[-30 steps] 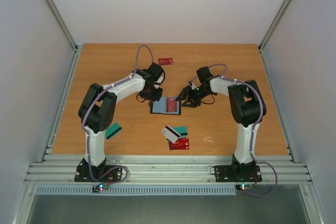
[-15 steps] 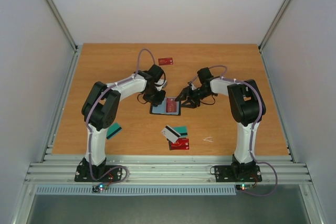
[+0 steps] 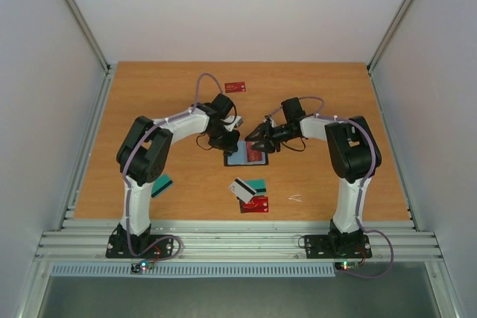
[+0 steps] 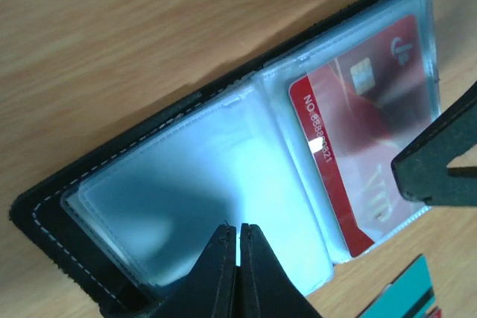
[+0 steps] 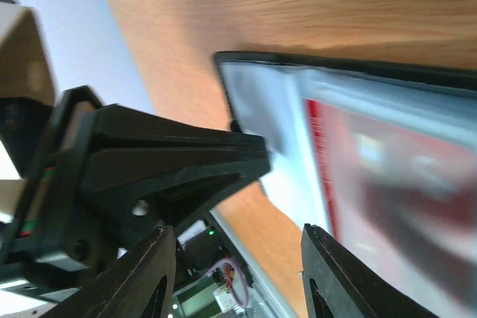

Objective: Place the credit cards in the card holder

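The card holder (image 3: 244,157) lies open on the table, showing clear bluish sleeves (image 4: 216,184). A red credit card (image 4: 365,132) sits in its right sleeve. My left gripper (image 4: 238,230) is shut, with its tips down on the empty left sleeve. My right gripper (image 5: 238,258) stands open just over the holder's (image 5: 350,87) right side, nothing between its fingers; one finger (image 4: 440,169) reaches over the red card (image 5: 395,176). Loose credit cards lie around: red (image 3: 235,87) at the back, teal (image 3: 161,185) at the left, and a white-grey (image 3: 241,189), teal (image 3: 256,184) and red (image 3: 255,204) cluster in front.
Both grippers (image 3: 229,141) (image 3: 257,135) meet closely over the holder at the table's middle. A small pale scrap (image 3: 296,198) lies at the front right. Grey walls enclose the table, and a metal rail (image 3: 238,240) runs along its near edge.
The left gripper has moved right and nearer, and the card holder has slid a little right and toward the front with it. The right gripper stays over the holder.
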Controlling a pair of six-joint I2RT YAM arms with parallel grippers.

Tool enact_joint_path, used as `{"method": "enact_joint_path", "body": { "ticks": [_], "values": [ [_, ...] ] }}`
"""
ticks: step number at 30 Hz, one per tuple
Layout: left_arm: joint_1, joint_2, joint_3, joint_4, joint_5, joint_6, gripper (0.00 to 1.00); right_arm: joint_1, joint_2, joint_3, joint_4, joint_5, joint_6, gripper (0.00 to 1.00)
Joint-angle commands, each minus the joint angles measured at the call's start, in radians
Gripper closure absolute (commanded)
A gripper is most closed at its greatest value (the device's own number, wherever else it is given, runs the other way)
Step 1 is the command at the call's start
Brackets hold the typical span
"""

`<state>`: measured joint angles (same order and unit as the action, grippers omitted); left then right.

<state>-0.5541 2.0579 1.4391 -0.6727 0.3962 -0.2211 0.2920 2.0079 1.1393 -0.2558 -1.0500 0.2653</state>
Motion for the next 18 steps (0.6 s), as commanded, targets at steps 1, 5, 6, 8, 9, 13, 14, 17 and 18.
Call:
{"method": "enact_joint_path", "body": {
  "ticks": [1, 5, 6, 8, 9, 13, 14, 17, 18],
  "values": [
    [-0.013, -0.008, -0.022, 0.060, 0.078, -0.026, 0.97, 0.006, -0.054, -0.018, 0.099, -0.081, 0.066, 0.52],
    [-0.013, -0.010, -0.025, 0.064, 0.085, -0.036, 0.97, 0.006, -0.100, 0.002, -0.039, -0.015, -0.029, 0.53],
    [-0.013, -0.013, -0.026, 0.064, 0.085, -0.037, 0.97, 0.003, -0.116, 0.028, -0.120, 0.026, -0.086, 0.53],
    [-0.013, -0.022, -0.029, 0.062, 0.077, -0.036, 0.97, -0.007, -0.152, 0.056, -0.283, 0.117, -0.179, 0.52],
    [-0.013, -0.027, -0.032, 0.059, 0.068, -0.033, 0.97, -0.017, -0.168, 0.062, -0.330, 0.157, -0.214, 0.52],
    [-0.013, -0.035, -0.031, 0.015, -0.005, 0.013, 0.98, -0.081, -0.193, 0.053, -0.430, 0.263, -0.296, 0.51],
    [-0.013, -0.033, -0.030, 0.009, -0.009, 0.023, 0.98, -0.089, -0.188, 0.048, -0.446, 0.287, -0.311, 0.51],
    [-0.014, -0.028, -0.033, 0.006, 0.004, 0.040, 0.99, -0.094, -0.164, 0.028, -0.459, 0.296, -0.334, 0.50],
    [-0.018, -0.027, -0.034, 0.005, 0.010, 0.047, 0.99, -0.094, -0.156, 0.020, -0.451, 0.292, -0.333, 0.50]
  ]
}}
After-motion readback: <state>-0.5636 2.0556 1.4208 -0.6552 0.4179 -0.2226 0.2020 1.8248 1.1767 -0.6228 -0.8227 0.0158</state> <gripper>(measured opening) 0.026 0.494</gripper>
